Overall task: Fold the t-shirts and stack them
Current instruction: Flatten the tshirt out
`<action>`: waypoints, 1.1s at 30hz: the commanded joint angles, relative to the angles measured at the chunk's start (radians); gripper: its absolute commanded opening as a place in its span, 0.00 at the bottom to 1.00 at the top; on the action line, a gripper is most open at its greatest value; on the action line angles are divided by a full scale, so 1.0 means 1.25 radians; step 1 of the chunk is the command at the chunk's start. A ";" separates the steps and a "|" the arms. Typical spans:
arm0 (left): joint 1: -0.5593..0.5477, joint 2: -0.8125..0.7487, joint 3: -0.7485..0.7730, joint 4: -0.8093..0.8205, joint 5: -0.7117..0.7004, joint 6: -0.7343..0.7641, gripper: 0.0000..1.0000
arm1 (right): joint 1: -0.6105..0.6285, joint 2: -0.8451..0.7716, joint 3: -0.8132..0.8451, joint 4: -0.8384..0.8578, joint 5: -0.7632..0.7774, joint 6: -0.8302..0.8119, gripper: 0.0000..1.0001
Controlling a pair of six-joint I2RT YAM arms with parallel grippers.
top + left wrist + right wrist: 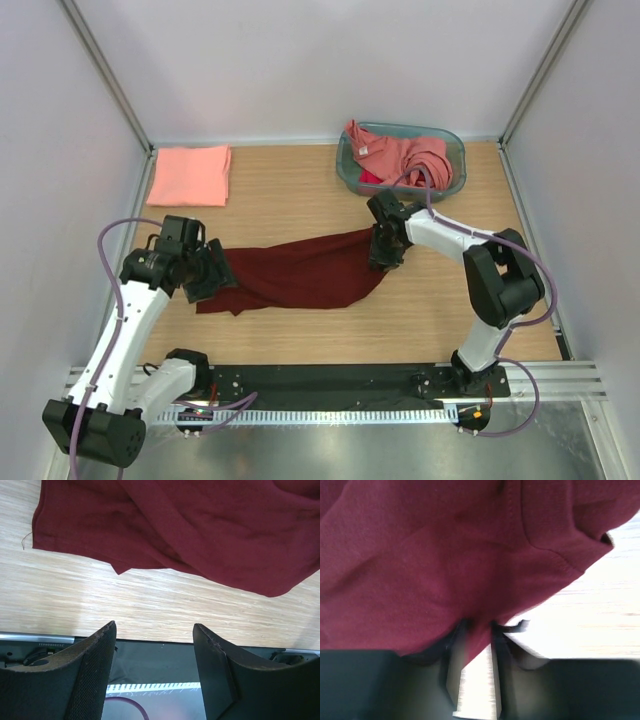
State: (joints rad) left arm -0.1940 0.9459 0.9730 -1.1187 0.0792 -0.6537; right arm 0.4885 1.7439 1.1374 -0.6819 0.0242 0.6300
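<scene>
Across the middle of the table (300,205) lies the maroon shirt (300,272), rumpled and drawn out in a long band from about 8 o'clock toward 2 o'clock, seen from above. Its wider, looser end sits toward 8 o'clock, and its narrower end rises toward the right gripper (384,260).

From the right wrist, the right gripper (477,630) has its fingers close together with a fold of the maroon shirt (420,555) pinched between their tips. This view is blurred, but a stitched hem shows toward 1 o'clock, with bare wood beyond it at 3 o'clock.

At the 8 o'clock end of the cloth, the left gripper (212,272) sits just beside the shirt. From the left wrist, the left gripper (155,625) has its fingers (95,670) spread wide with nothing between them. The maroon shirt (200,530) fills that view toward 12 o'clock, apart from the fingertips, with a strip of wood between.

At 10 o'clock on the table, well apart from the rest, a salmon shirt (192,175) lies folded into a neat flat rectangle. At 1 o'clock a basket (458,158) of teal plastic holds a heap of pink shirts (400,155), one spilling over the rim at its 10 o'clock corner.
</scene>
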 commanded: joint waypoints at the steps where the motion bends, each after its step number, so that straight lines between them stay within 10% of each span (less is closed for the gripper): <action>1: 0.003 -0.001 0.009 0.009 0.025 0.003 0.64 | -0.001 -0.022 -0.008 0.025 0.057 -0.016 0.20; 5: 0.002 0.010 0.017 0.011 0.023 0.016 0.64 | -0.003 -0.071 -0.047 -0.002 0.086 -0.025 0.01; 17: 0.001 0.013 0.023 -0.001 -0.009 0.039 0.64 | 0.007 -0.478 -0.110 -0.282 -0.050 0.130 0.01; 22: 0.002 0.013 0.029 -0.001 -0.013 0.044 0.63 | -0.003 -0.258 0.095 -0.051 -0.169 0.224 0.01; 27: -0.010 0.012 0.024 0.005 0.005 0.043 0.63 | -0.049 0.124 0.519 -0.179 -0.057 0.046 0.28; 33: -0.013 -0.006 0.022 -0.003 0.007 0.046 0.64 | -0.020 0.056 0.438 -0.276 0.026 -0.112 0.49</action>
State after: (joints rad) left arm -0.2054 0.9638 0.9768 -1.1194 0.0757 -0.6182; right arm 0.4271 1.9690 1.7550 -0.9257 -0.0010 0.6300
